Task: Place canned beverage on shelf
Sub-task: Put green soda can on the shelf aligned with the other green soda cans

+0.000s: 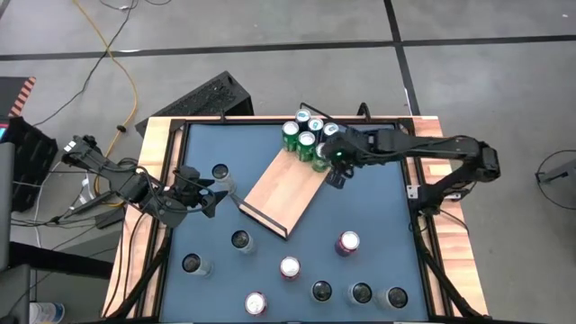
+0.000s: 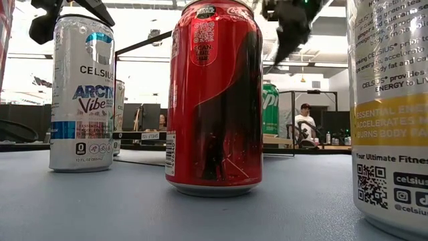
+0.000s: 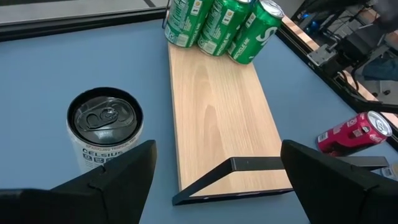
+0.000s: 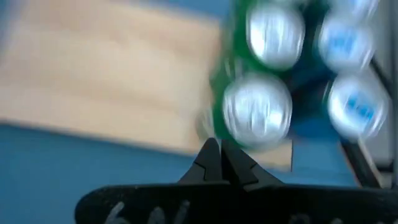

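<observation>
- We saw the shelf lying flat and skewed on the blue table, its dark-lipped end toward the near side, with a cluster of green and dark blue cans standing at its far end.
- From the high view we counted 3 green cans and 3 dark blue ones, though the right arm covered part of the cluster, so the count stayed uncertain.
- The right pincer hung just beside the cluster at the board's right edge, its fingers clenched together on nothing; its wrist view was blurred, and only the silver tops of 5 cans could be made out past the closed tips.
- The left pincer sat at the table's left, spread wide and holding nothing, with a white Celsius can just ahead of its left finger.
- Loose cans stood scattered along the table's near side, most of them well apart from the shelf; the white Celsius can by the left pincer was nearest it.
- In the low view a red can and 2 white cans filled the foreground, the right 1 cut off by the edge, and hid most of the shelf.
- A person sat far back in the room, too small to describe.
</observation>
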You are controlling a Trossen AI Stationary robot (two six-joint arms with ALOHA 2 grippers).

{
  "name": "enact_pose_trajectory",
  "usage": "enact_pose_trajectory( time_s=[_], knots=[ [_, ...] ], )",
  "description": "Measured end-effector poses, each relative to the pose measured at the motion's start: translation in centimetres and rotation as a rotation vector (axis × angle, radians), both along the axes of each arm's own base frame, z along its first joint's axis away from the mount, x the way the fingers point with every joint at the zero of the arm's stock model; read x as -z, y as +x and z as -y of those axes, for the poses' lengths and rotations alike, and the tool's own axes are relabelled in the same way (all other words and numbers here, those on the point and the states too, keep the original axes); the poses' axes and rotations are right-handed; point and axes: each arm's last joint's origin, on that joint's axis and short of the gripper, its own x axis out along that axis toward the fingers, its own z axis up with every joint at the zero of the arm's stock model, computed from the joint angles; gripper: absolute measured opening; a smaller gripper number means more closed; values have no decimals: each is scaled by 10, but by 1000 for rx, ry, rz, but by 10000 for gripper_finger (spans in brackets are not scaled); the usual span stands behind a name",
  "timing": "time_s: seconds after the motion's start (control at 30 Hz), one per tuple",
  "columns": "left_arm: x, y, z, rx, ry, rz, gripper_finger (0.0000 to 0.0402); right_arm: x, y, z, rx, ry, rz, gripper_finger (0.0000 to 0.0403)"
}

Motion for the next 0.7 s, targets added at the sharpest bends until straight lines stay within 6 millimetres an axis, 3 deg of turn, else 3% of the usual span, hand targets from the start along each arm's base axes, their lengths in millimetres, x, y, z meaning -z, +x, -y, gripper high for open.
enact_pose_trajectory(
  time_s=[0.13,0.33,0.5,0.6,0.7],
  knots=[
    [0,1,-1,-8,-8,2,330,-30,10,-2,-25,-30,231,0],
    [-2,6,-5,4,-55,12,330,-36,16,-9,-185,37,263,0],
    [-3,9,-11,-32,-55,22,330,-7,18,-23,-223,59,108,0],
    [-3,11,-15,-53,-68,26,330,15,10,-22,-140,28,-33,0],
    [-3,12,-17,-58,-74,24,330,24,7,-18,-56,-25,-38,0]
  ],
)
